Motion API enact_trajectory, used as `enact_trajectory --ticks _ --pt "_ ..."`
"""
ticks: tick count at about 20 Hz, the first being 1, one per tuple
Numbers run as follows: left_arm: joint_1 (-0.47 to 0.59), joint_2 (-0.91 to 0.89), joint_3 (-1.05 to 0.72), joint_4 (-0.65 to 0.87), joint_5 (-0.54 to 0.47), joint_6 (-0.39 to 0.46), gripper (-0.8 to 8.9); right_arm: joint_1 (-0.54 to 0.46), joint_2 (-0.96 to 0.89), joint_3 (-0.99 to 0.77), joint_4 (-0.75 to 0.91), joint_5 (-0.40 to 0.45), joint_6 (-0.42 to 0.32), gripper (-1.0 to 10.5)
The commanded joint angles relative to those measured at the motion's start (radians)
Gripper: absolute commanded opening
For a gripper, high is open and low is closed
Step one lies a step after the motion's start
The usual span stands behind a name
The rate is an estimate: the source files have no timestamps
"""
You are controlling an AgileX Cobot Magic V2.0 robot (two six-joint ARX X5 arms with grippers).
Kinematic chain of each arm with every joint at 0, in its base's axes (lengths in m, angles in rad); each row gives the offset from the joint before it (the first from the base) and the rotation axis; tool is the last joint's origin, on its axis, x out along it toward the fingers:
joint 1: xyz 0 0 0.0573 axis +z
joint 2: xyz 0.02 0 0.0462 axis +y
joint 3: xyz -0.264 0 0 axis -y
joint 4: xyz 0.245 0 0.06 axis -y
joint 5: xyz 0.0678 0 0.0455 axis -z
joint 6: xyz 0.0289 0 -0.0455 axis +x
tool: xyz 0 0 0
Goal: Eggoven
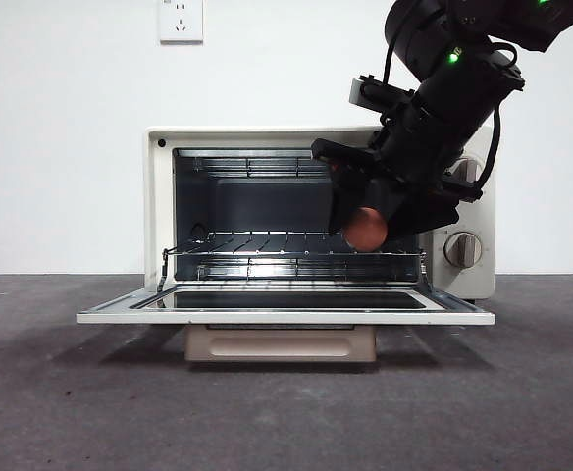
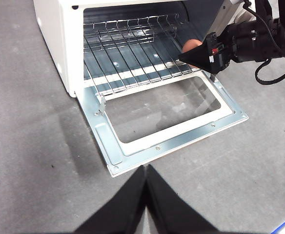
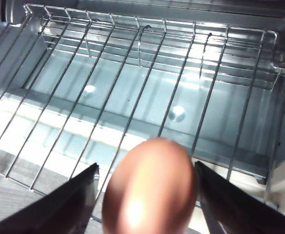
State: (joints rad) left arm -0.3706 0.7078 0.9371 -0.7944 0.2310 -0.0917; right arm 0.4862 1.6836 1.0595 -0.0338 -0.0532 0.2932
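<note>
With the egg (image 3: 150, 187) on the rack and the right gripper (image 3: 147, 195) opening, draw the gripper away gently, so the egg cannot roll.

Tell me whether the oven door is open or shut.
Open. The toaster oven has its door folded down flat in front, baring the wire rack; the right gripper is letting go of the egg on the rack.
</note>
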Motion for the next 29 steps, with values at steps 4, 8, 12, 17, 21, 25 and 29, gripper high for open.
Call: enact_trajectory --ticks 4,8,12,17,21,25,29 --pt "-0.003 0.011 0.008 0.008 -0.002 0.002 0.06 0.009 -0.004 0.021 0.004 0.002 0.01 3.3" --pt "-0.003 0.017 0.008 0.01 -0.002 0.002 0.06 0.009 -0.039 0.021 -0.005 0.002 0.01 3.3" --pt "-0.003 0.031 0.008 0.024 -0.002 0.005 0.06 0.011 -0.103 0.021 -0.067 0.001 0.012 3.3" --pt "0.008 0.109 -0.006 0.134 -0.002 0.004 0.06 0.046 -0.288 0.021 -0.166 0.0 0.01 3.3" --pt "0.066 0.209 -0.082 0.276 0.076 -0.02 0.06 0.085 -0.488 0.021 -0.306 -0.001 -0.023 3.3" --pt "0.179 0.343 -0.175 0.455 0.224 -0.056 0.06 0.096 -0.664 0.021 -0.484 -0.001 -0.051 3.3" --pt "0.256 0.531 -0.187 0.573 0.329 -0.064 0.06 0.096 -0.793 0.021 -0.599 0.002 -0.059 3.3"
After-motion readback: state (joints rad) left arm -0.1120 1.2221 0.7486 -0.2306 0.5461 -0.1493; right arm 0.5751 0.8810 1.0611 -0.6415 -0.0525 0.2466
